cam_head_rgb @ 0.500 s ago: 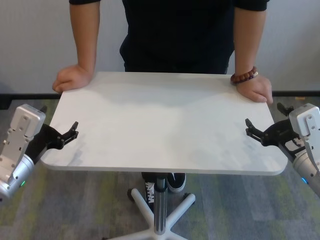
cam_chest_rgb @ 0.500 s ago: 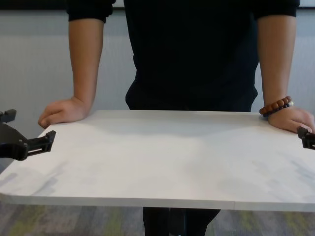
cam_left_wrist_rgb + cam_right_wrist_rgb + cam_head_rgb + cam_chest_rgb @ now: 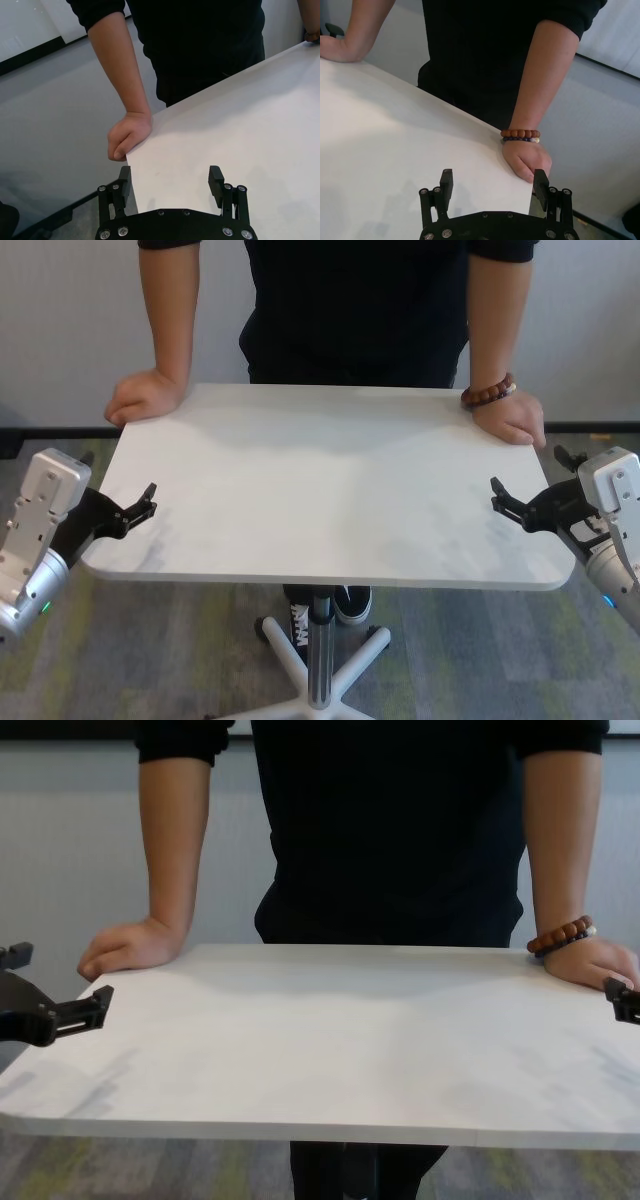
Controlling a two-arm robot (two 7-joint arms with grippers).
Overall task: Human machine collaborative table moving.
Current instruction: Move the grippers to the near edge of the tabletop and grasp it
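The white table (image 3: 330, 490) stands before me on a slim metal leg (image 3: 320, 640). The human (image 3: 355, 310), in a black top, stands at its far side with one hand on each far corner. A brown bead bracelet (image 3: 488, 393) is on the wrist at the view's right. My left gripper (image 3: 150, 498) is open at the table's left edge, its fingers (image 3: 125, 182) straddling the edge in the left wrist view. My right gripper (image 3: 496, 494) is open at the right edge, just short of the human's braceleted hand (image 3: 527, 162).
The leg ends in a white star base (image 3: 290, 665) on grey-green carpet (image 3: 480, 660). A black-and-white sneaker (image 3: 352, 602) shows under the table. A pale wall (image 3: 70, 320) with a dark baseboard runs behind the human.
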